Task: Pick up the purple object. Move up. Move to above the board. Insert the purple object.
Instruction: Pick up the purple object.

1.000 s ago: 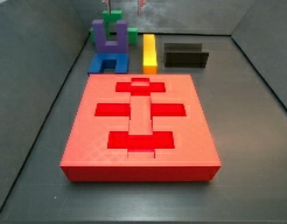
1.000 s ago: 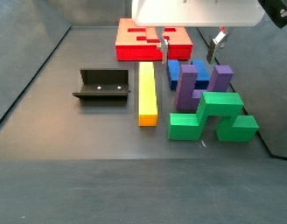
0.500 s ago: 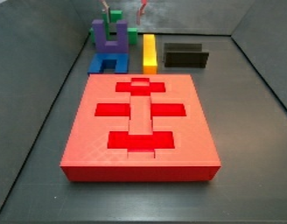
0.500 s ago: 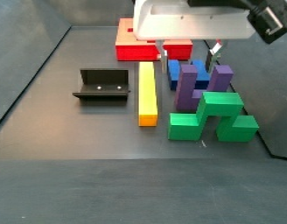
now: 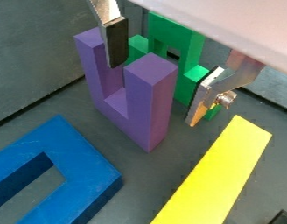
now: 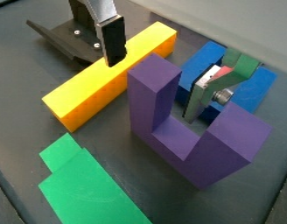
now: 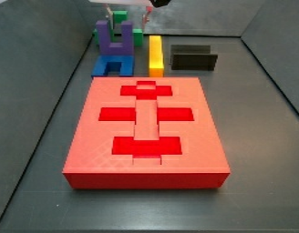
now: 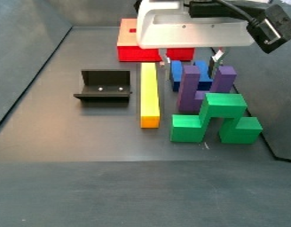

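End effector (image 5: 157, 70) open, straddling upright purple object (image 5: 130, 94).

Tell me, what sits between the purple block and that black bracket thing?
The long yellow bar lies between the purple object and the fixture, as a side view shows. The tool straddles the purple object, fingers open.

The purple object (image 5: 132, 94) looks like matt plastic with sharp edges and faint layer lines; the board (image 7: 147, 130), yellow bar (image 6: 105, 77) and green block (image 8: 216, 121) look alike. The gripper (image 5: 157, 68), over the purple object, has brushed-metal fingers (image 5: 208, 94) with dull dark pads. The counter (image 8: 65, 133) is smooth matt grey.
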Motion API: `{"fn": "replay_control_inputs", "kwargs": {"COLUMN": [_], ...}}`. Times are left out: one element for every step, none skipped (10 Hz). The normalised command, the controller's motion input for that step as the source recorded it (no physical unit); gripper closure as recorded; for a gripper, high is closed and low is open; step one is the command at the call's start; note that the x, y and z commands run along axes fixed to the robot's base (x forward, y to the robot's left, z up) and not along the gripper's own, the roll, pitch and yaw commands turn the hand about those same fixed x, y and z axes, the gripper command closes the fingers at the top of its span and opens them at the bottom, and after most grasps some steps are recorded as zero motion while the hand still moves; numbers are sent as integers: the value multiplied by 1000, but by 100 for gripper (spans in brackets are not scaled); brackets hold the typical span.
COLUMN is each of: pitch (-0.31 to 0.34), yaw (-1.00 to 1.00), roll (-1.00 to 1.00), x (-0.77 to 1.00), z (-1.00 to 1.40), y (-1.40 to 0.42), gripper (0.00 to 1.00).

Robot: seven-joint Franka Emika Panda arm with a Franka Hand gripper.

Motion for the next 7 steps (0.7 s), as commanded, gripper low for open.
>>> {"fn": "replay_control_inputs", "kwargs": {"pitch": [0, -3, 0, 0, 0, 0, 0], "yaw": [-26, -3, 0, 0, 0, 0, 0], "roll": [-24, -19, 9, 0, 0, 0, 0], "x": [0, 0, 0, 0, 0, 0, 0], "z": [-194, -140, 0, 0, 0, 0, 0], "y": [0, 0, 0, 0, 0, 0, 0], "gripper": [0, 0, 0, 0, 100, 100, 100]}}
